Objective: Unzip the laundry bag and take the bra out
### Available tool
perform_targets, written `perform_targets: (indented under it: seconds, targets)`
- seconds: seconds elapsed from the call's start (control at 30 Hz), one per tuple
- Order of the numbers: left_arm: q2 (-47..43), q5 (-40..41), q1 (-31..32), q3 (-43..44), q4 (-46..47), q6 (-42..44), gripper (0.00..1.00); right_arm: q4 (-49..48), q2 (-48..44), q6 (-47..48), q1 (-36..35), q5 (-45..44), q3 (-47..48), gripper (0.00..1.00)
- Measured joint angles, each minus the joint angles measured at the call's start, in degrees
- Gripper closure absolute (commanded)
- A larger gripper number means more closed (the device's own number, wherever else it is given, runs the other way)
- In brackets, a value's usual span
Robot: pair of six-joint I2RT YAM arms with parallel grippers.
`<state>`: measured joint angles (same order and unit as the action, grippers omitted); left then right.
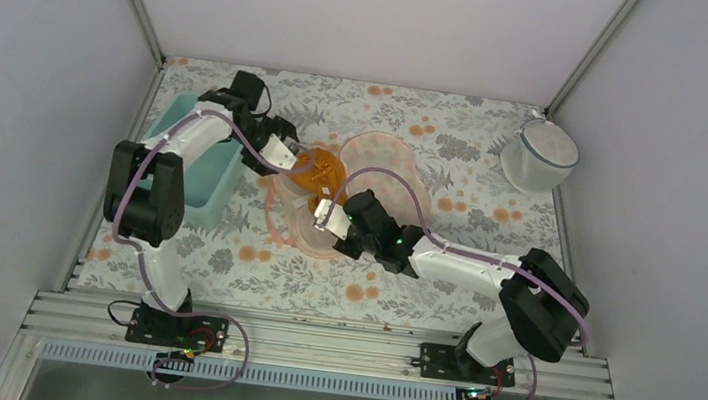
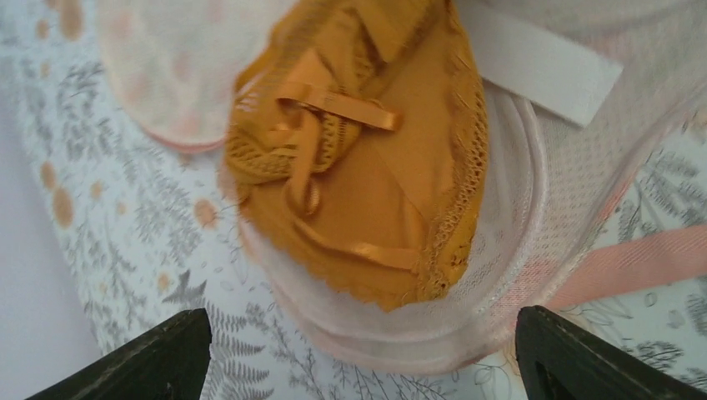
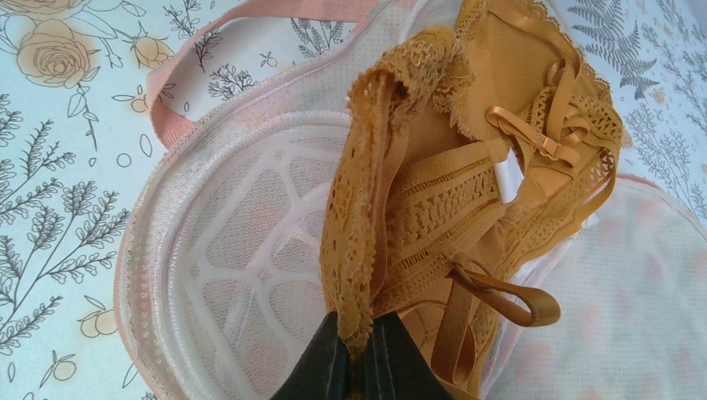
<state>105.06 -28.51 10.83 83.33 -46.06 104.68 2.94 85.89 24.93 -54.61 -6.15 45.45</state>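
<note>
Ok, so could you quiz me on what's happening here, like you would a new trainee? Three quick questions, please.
1. True or false: the laundry bag lies open with the bra in it.
2. Which side's gripper pinches the bra's lace edge: A left, B right, C neither?
3. Fill in: the left gripper hangs over the bra with its jaws ___.
Key: 1 true; 2 B, the right gripper is shut on the lace; 3 open.
</note>
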Motion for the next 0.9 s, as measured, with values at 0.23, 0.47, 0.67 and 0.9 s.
perform_targets:
  seconds: [0.23, 0.47, 0.67, 0.9]
  targets:
    - [3.58, 3.69, 2.29, -4.87, 6.99, 10.62, 0.25, -0.17, 0.00, 0.13, 0.37, 1.01, 0.00, 0.96]
    - [4.39, 4.13, 3.96, -5.62, 10.32, 12.37, 0.53, -0.15, 0.00, 0.11, 0.48, 1.27, 0.00, 0.96]
    - [4.39, 3.08, 4.37, -5.11, 7.63, 13.27, 0.97, 0.11, -0.13, 0.09, 1.33, 1.99, 0.00, 0.96]
    - [3.39, 0.92, 4.28, -2.34, -2.40, 8.26, 0.98, 5.64, -3.78, 0.07, 5.49, 9.31, 3.32, 0.96]
